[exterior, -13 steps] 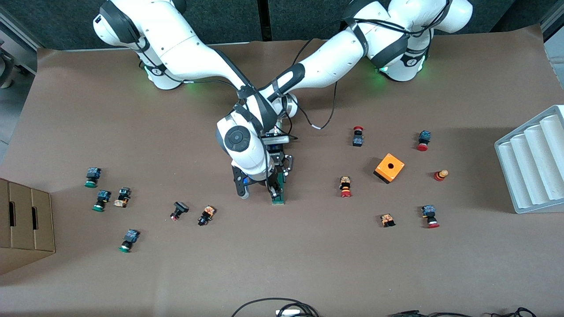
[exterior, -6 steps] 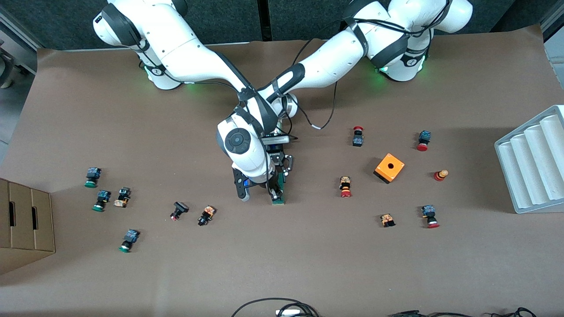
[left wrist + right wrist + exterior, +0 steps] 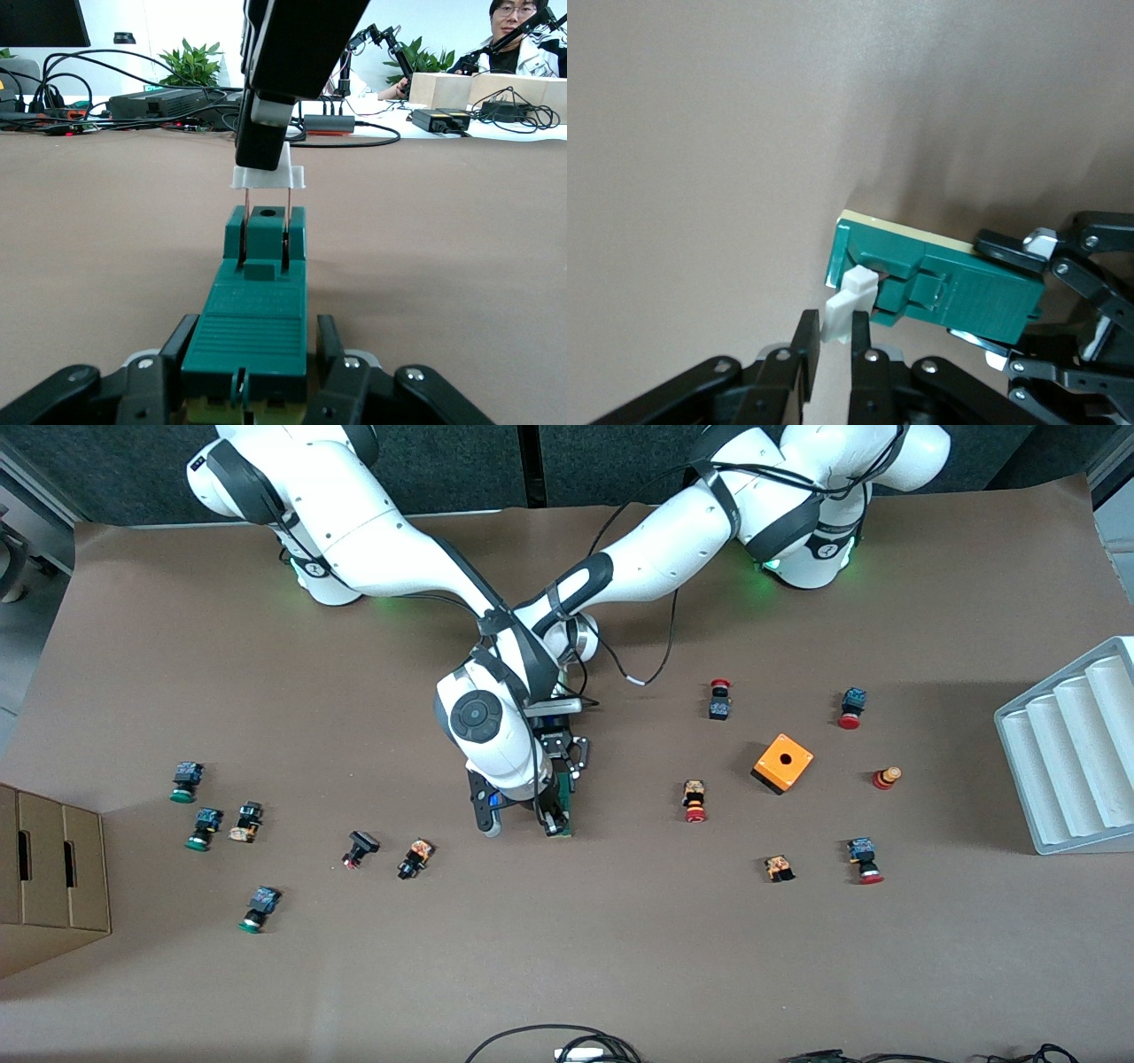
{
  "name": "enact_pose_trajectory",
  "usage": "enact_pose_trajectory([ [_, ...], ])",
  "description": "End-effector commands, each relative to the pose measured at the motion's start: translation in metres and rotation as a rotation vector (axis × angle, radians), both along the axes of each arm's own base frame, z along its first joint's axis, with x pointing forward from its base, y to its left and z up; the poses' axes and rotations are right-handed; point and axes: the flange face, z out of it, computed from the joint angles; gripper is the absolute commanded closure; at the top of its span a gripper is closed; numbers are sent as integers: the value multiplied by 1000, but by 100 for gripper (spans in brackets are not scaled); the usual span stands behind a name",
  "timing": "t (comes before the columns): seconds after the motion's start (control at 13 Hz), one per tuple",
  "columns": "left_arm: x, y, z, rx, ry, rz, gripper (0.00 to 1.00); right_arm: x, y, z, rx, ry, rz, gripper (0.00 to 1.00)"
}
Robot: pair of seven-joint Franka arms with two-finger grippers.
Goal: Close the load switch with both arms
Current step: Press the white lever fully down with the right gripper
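Both arms are reaching to the table's middle. The left gripper (image 3: 252, 376) is clamping the green load switch (image 3: 255, 305) lying on the table, while the right gripper (image 3: 831, 354), directly above, is pinching its white handle (image 3: 849, 305).

The left gripper (image 3: 252, 376) holds the load switch (image 3: 257, 310) by its sides, one black finger on each side. The green load switch lies flat on the brown tabletop (image 3: 461, 266). At its other end a white piece (image 3: 268, 175) stands up on two thin metal legs. The right gripper (image 3: 266, 133) comes down from above, and its fingers pinch the white piece at the top. Past the edge of the tabletop there are black cables, boxes, green plants and a person with glasses (image 3: 523, 31)
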Motion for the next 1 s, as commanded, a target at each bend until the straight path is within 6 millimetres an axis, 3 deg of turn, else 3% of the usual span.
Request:
enact_pose_trajectory([
  [0.0,-2,-4,-2,-1,-9,15,40,13,1,-20,18,-6,-7,78],
  [0.92,-2,-3,-3,2,-8,14,40,18,-1,-31,14,-7,-9,78],
])
